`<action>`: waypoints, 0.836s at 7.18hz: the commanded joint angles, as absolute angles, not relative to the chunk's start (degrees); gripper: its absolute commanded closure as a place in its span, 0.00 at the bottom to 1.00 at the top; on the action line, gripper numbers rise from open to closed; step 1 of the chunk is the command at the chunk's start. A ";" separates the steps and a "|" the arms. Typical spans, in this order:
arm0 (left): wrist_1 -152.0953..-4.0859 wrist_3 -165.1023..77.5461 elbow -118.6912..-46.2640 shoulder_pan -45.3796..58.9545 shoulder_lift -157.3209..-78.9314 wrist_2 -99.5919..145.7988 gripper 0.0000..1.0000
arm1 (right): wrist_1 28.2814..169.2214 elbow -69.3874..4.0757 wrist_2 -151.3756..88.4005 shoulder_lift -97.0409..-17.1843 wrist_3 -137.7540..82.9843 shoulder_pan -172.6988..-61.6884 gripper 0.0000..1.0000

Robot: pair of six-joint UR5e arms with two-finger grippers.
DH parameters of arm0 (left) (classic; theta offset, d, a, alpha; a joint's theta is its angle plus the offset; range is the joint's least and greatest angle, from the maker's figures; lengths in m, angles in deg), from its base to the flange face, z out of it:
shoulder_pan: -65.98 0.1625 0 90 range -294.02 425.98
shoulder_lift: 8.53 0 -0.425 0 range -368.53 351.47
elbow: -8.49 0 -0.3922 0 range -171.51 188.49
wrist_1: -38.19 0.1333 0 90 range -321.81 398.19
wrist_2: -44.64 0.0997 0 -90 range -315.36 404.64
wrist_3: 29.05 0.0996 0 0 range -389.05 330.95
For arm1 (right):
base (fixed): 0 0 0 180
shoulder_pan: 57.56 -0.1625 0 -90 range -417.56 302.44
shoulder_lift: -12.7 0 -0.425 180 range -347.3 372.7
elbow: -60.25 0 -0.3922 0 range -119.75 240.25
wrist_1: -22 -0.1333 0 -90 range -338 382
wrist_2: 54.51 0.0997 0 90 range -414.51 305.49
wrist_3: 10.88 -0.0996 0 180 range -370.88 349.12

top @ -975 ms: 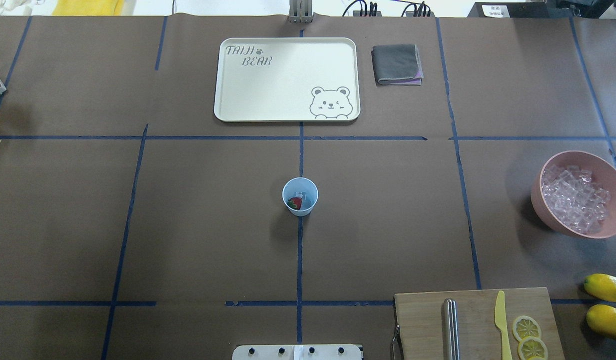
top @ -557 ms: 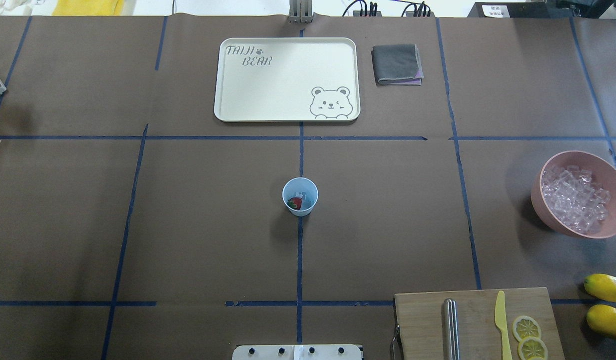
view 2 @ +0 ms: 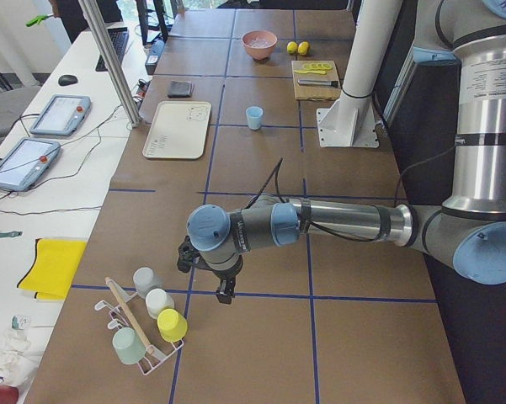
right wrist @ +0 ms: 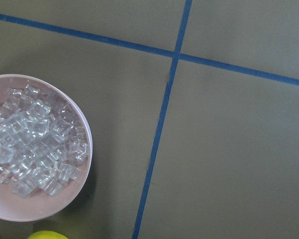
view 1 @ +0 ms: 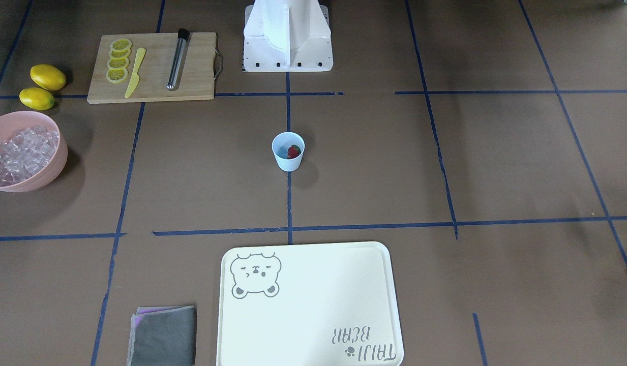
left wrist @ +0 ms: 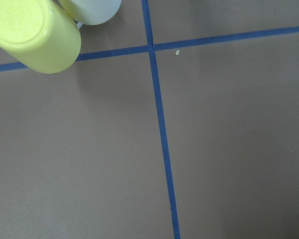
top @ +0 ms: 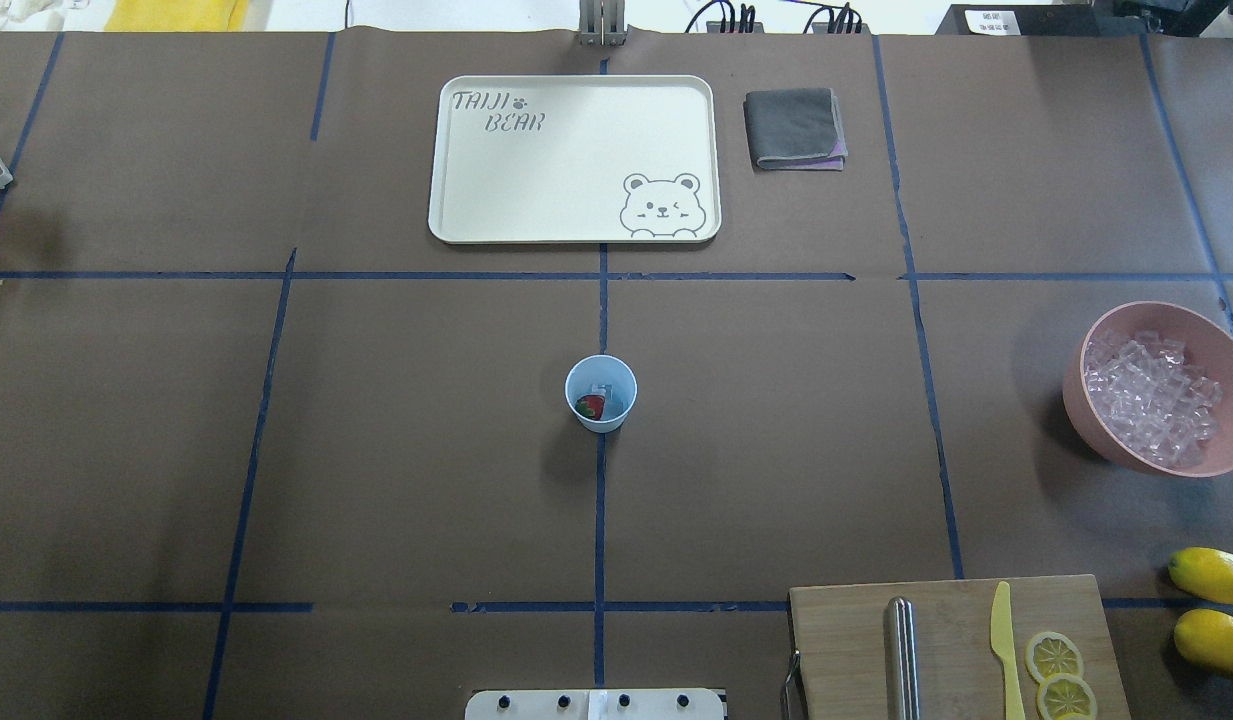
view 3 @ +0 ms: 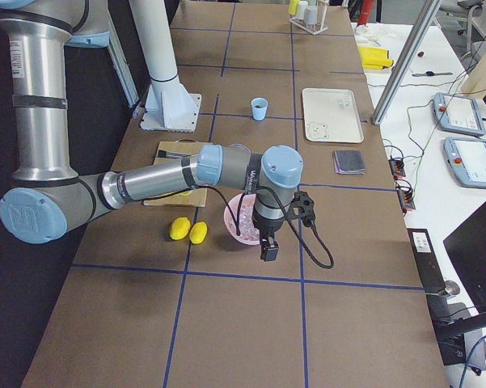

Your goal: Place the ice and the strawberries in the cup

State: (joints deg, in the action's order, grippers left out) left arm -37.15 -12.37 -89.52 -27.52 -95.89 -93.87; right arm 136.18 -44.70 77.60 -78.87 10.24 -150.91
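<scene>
Cup (top: 600,393) stands mid-frame on the worktop (top: 776,450), holding the strawberry (top: 589,406) and ice (top: 604,389). Left gripper (view 2: 223,293) and right gripper (view 3: 268,252) are well apart from it; whether either is clenched cannot be told.

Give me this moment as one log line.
cup: strawberry and ice inside | left gripper: by cup rack, state unclear | right gripper: near pink bowl, state unclear
</scene>
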 commanded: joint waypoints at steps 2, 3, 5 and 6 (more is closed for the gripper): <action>-37.83 -15.76 -91.01 -26.48 -95.28 -92.56 0.00 | 128.84 -39.80 78.38 -80.12 9.86 -150.64 0.00; -38.71 -18.56 -91.44 -25.17 -95.28 -92.56 0.00 | 125.14 -38.03 80.12 -80.12 8.81 -150.38 0.00; -39.77 -18.59 -91.26 -25.07 -94.66 -92.56 0.00 | 122.30 -38.01 80.05 -80.03 3.81 -148.89 0.00; -39.77 -19.28 -92.05 -25.07 -94.66 -92.82 0.00 | 121.94 -38.01 79.88 -80.03 3.79 -148.79 0.00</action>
State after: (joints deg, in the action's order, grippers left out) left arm -39.61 -18.55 -91.46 -25.14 -94.74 -92.61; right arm 123.02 -38.12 79.95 -80.04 4.74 -149.16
